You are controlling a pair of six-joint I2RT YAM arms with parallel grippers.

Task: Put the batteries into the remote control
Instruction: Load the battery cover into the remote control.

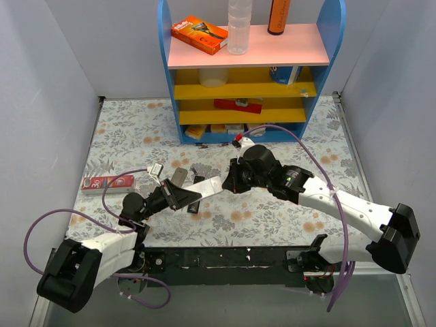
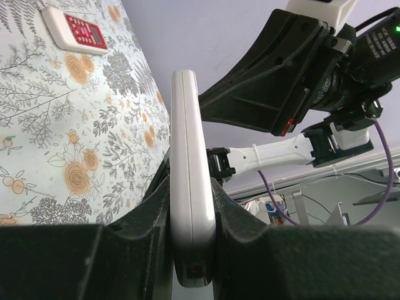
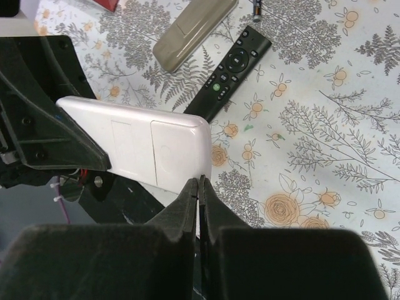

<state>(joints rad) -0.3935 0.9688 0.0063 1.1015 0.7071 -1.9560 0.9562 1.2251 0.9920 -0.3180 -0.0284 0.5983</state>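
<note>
1. The desk [image 1: 286, 136] is covered with a flowered cloth, and a coloured shelf [image 1: 286, 44] stands at its far edge. Both arms meet above the middle of the cloth.
2. The left gripper [image 2: 192, 206] is clenched on the two broad faces of the remote control [image 3: 144, 147] near one end. It holds the remote off the desk, with the back and its cover panel turned to the right arm. Because only one end is held, a push on the free end may turn the remote between the pads or slide it out.
3. The right gripper [image 3: 201, 187] is pressed fully together, and nothing shows between its tips. The tips stand at the free end of the remote; I cannot tell if they touch it. If they press at a wrong place, they may slip off the smooth rounded corner.
4. The cover looks closed. If it comes off suddenly, it may drop among the black remote [image 3: 236, 62] and the grey remote [image 3: 194, 28] below.
5. I see only one battery [image 3: 256, 9], on the cloth just beyond the black remote and well apart from both grippers. It is thin and round, so it may roll away when a gripper tries to pick it up.
</note>
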